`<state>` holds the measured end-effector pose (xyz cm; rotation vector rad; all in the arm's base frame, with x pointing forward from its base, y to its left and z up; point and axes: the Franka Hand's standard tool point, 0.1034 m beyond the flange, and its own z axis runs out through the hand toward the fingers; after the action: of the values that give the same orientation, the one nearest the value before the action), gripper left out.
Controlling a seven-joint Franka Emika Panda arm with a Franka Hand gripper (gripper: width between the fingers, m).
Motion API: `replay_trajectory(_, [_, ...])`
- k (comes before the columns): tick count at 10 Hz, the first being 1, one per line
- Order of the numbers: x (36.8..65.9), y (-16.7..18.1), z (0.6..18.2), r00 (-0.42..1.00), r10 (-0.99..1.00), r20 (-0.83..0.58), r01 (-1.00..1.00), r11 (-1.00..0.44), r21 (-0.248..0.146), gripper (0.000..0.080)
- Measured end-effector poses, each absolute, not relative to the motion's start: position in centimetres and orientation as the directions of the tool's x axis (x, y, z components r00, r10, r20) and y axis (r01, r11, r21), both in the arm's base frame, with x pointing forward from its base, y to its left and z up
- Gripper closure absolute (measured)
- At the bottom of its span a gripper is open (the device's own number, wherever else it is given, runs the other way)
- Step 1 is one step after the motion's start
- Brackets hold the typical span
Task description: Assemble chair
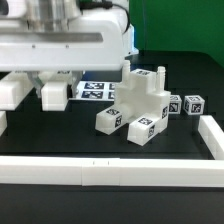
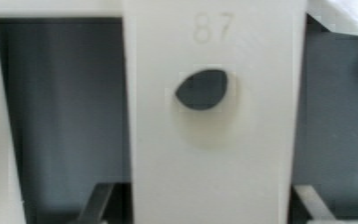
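Note:
In the wrist view a flat white chair part [image 2: 208, 110] with a dark round hole [image 2: 202, 90] fills the middle. My gripper [image 2: 206, 206] is shut on it, one dark finger [image 2: 108, 203] against each long edge. In the exterior view the arm's wide white hand [image 1: 60, 48] hangs low at the left, with the gripper [image 1: 32, 92] under it; the held part is hard to make out there. Other white chair parts [image 1: 135, 105] with square tags lie piled in the middle, and two short posts stand up from the pile.
The marker board [image 1: 95, 90] lies flat behind the pile. Two small tagged pieces [image 1: 190, 103] sit at the exterior view's right. A long white border rail [image 1: 100, 170] runs along the front and another [image 1: 212, 135] down the right side. The tabletop is black.

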<state>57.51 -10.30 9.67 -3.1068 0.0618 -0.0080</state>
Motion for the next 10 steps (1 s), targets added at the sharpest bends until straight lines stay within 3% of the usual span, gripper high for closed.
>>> replay_trajectory(3, [57.6, -7.8, 12.6, 0.997, -0.068, 0.026, -0.067, -0.997, -0.038, 0.0515])
replay_trajectory(6, [57.4, -8.0, 12.0, 0.992, -0.123, 0.015, -0.122, -0.992, -0.042, 0.0515])
replay_trajectory(10, [56.8, -7.9, 12.1, 0.921, -0.391, -0.001, -0.390, -0.918, -0.076, 0.0515])
